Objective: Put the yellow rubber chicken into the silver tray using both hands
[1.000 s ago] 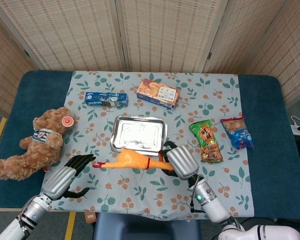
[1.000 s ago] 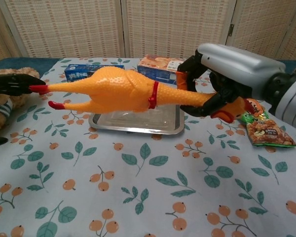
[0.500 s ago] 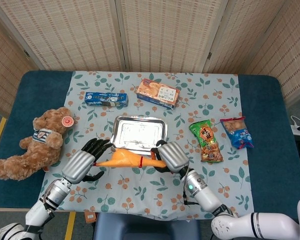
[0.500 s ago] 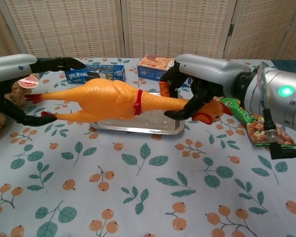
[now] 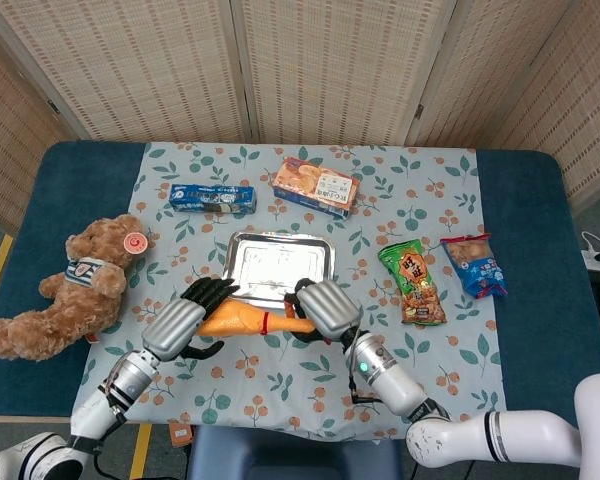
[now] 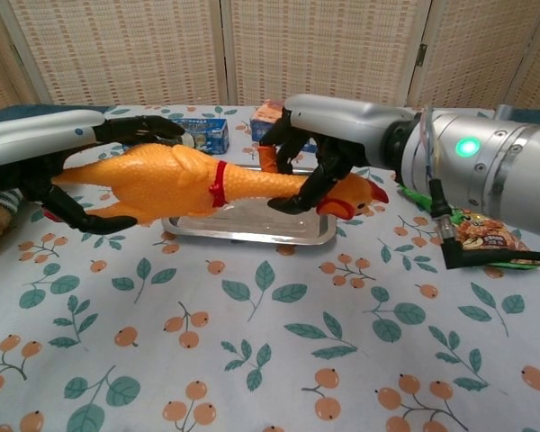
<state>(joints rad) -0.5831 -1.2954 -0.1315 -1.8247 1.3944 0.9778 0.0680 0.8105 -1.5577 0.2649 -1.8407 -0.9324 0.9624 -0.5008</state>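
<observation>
The chicken (image 6: pixel 189 180) is held clear of the table, lying roughly level, just at the near edge of the tray (image 5: pixel 278 262), head toward the robot's right. The right hand (image 6: pixel 319 135) grips it at the neck, fingers curled round just behind the head, its palm on top. The left hand (image 6: pixel 49 153) grips the tail and leg end, fingers wrapped over and under the body. In the head view the chicken (image 5: pixel 245 320) sits between the left hand (image 5: pixel 180 325) and right hand (image 5: pixel 325 308), overlapping the tray's near rim.

The tray stands near the middle of the table (image 5: pixel 540 300). A teddy bear (image 5: pixel 75 285) lies by the left edge. A blue box (image 5: pixel 212 197) and an orange box (image 5: pixel 317 186) lie toward the far edge. A green packet (image 5: pixel 412 282) and a blue-and-red packet (image 5: pixel 472 264) lie right of the tray.
</observation>
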